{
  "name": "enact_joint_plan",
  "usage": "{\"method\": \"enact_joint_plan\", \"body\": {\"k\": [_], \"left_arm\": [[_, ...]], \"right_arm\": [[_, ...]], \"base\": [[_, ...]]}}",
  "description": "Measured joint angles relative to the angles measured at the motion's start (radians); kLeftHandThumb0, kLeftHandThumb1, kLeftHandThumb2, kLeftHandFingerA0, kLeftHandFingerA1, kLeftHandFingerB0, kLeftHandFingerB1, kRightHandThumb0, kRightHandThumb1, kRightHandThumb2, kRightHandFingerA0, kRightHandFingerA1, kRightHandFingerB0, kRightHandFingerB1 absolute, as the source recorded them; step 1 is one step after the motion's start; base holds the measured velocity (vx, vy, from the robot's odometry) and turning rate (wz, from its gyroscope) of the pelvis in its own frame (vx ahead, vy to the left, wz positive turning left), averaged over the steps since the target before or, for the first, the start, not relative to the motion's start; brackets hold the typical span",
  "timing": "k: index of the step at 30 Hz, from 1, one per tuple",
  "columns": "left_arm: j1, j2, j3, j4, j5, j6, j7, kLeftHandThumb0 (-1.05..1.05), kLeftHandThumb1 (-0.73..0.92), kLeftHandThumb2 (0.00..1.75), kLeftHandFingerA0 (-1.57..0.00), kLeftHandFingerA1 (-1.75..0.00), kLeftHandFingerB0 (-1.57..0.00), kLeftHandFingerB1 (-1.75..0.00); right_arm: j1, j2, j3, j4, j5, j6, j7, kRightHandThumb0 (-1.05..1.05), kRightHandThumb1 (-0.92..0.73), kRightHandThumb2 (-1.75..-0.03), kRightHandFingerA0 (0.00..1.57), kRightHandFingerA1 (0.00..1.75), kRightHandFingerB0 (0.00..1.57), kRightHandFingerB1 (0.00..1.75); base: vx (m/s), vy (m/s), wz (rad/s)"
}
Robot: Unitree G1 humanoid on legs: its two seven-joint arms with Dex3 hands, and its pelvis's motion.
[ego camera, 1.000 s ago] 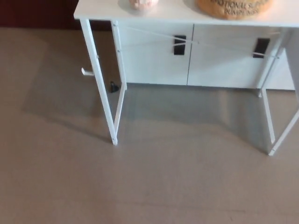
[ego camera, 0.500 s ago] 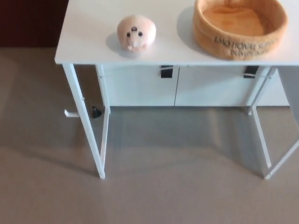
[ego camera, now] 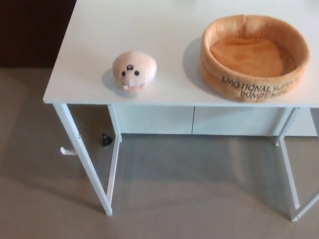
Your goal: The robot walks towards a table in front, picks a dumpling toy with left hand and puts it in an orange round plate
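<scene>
Grey carpet floor [ego camera: 189,189] ran under a white rectangular table [ego camera: 89,55]. Your pale pink round plush dumpling toy [ego camera: 133,71] sat near the table's front left edge, face toward camera. The orange round soft-walled plate [ego camera: 254,56] sat well apart to its right, holding nothing. Neither hand showed, so you couldn't judge either one's fingers.

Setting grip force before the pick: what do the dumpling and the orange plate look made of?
Dumpling: looks like soft plush, matte pale pink fabric with a rounded, slightly dimpled shape and stitched-looking dark eyes. Plate: also seems to be padded fabric, matte orange, with a thick puffy wall, a seam crease at the rim and dark lettering on the side. Both probably squash easily.
</scene>
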Motion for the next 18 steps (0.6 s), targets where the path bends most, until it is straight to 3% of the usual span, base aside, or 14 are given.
{"method": "enact_joint_plan", "body": {"k": [3, 4, 15, 16, 17, 18], "left_arm": [[0.009, 0.0, -0.001, -0.002, 0.0, -0.001, 0.0, -0.38, 0.51, 0.79, -0.65, -0.75, -0.25, -0.44], [0.013, 0.0, -0.001, -0.002, 0.0, -0.002, 0.0, -0.31, 0.63, 0.58, -0.7, -0.74, -0.32, -0.31], [0.01, 0.006, 0.001, -0.002, -0.001, -0.006, 0.012, -0.29, 0.62, 0.58, -0.65, -0.7, -0.28, -0.31], [0.012, 0.006, 0.002, -0.001, -0.001, -0.006, 0.012, -0.26, 0.61, 0.58, -0.69, -0.77, -0.24, -0.31], [0.013, 0.006, 0.002, 0.0, -0.001, -0.006, 0.012, -0.26, 0.61, 0.58, -0.69, -0.77, -0.24, -0.31], [0.014, 0.006, 0.005, 0.002, -0.001, -0.006, 0.012, -0.27, 0.6, 0.58, -0.68, -0.75, -0.27, -0.31]], "right_arm": [[0.002, 0.0, 0.002, 0.001, 0.0, 0.0, 0.002, -0.52, -0.63, -0.84, 0.56, 0.54, 0.27, 0.42], [0.005, 0.0, 0.002, 0.001, 0.0, 0.0, 0.004, -0.51, -0.63, -0.84, 0.57, 0.54, 0.27, 0.42], [0.006, 0.012, 0.004, 0.003, 0.0, 0.002, 0.015, -0.5, -0.62, -0.84, 0.59, 0.55, 0.27, 0.43], [0.006, 0.012, 0.004, 0.003, 0.0, 0.003, 0.016, -0.42, -0.72, -0.62, 0.64, 0.42, 0.32, 0.31], [0.006, 0.012, 0.004, 0.003, 0.0, 0.004, 0.018, -0.42, -0.72, -0.62, 0.64, 0.42, 0.32, 0.31], [0.006, 0.012, 0.004, 0.002, 0.0, 0.004, 0.02, -0.49, -0.62, -0.85, 0.56, 0.55, 0.26, 0.43]], "base": [[0.13, 0.045, -0.12], [0.22, 0.131, -0.13], [0.26, 0.118, -0.05], [0.23, 0.007, 0.1], [0.22, 0.005, 0.12], [0.2, -0.045, 0.17]]}}
